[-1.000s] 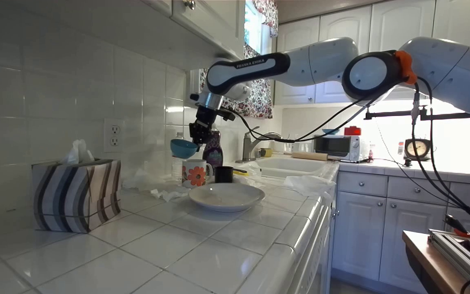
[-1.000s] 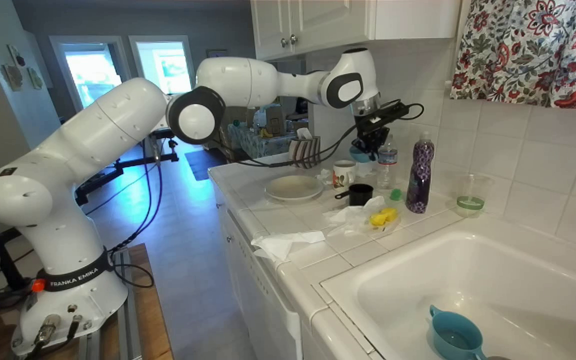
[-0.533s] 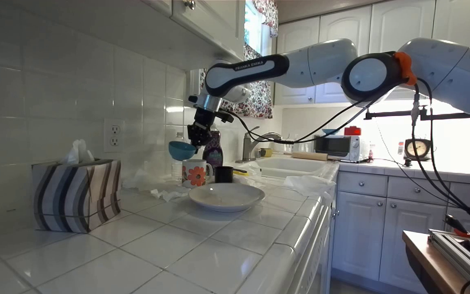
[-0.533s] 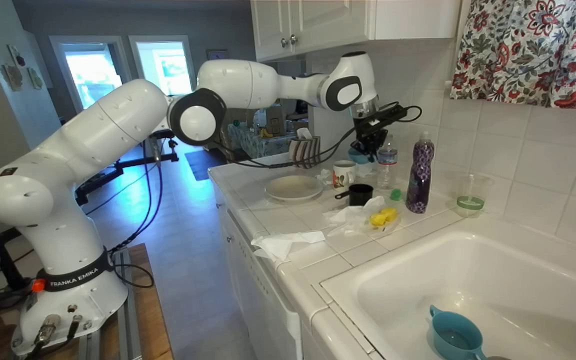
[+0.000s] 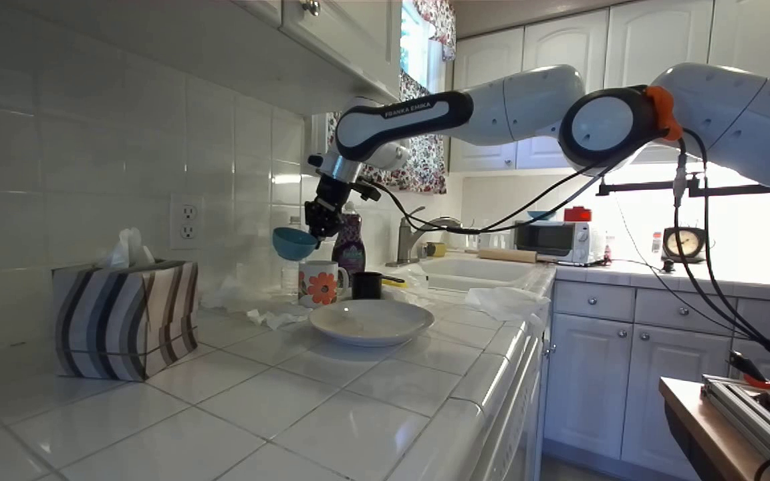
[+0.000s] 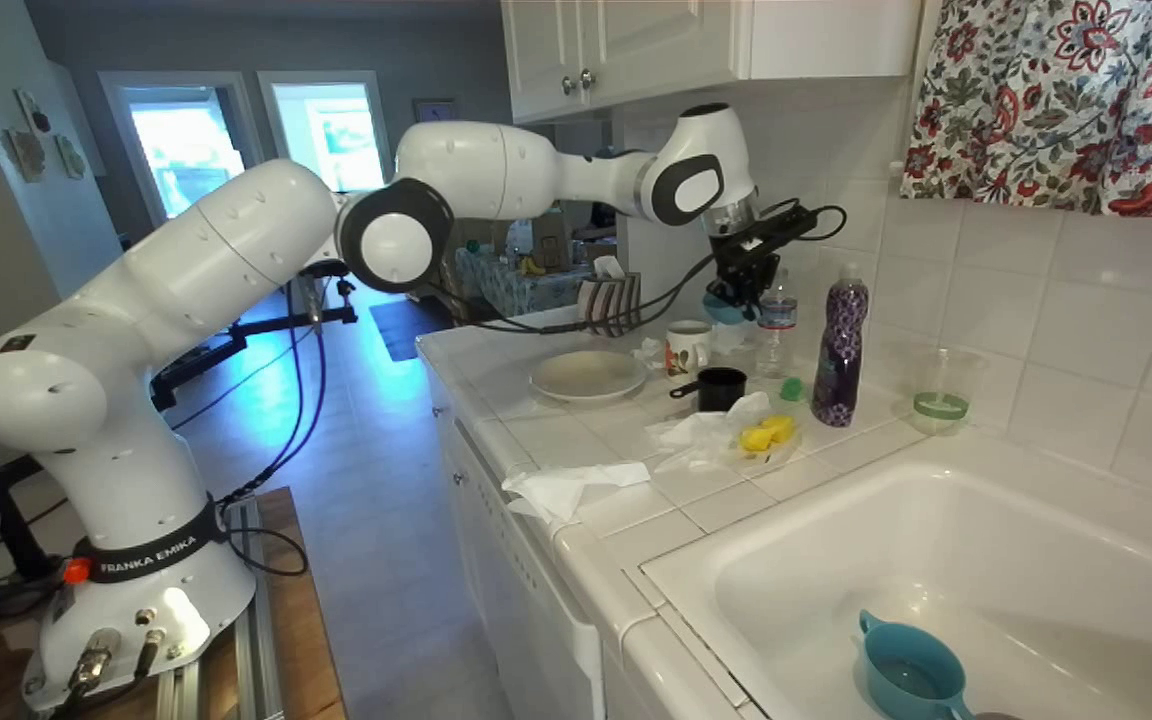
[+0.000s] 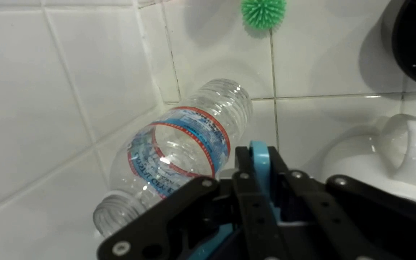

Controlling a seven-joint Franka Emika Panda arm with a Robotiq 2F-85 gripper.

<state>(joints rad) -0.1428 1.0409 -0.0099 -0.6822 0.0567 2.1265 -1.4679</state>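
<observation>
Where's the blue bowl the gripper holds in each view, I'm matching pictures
In an exterior view: blue bowl left of centre, up and left of the white mug.
In an exterior view: blue bowl right of centre, partly hidden, up and right of the white mug.
In the wrist view: blue bowl low, near centre, in the gripper, left of the white mug.
Shared landmark: the white mug.

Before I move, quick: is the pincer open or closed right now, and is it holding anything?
Pincer: closed, holding the blue cup up in the air.
</observation>
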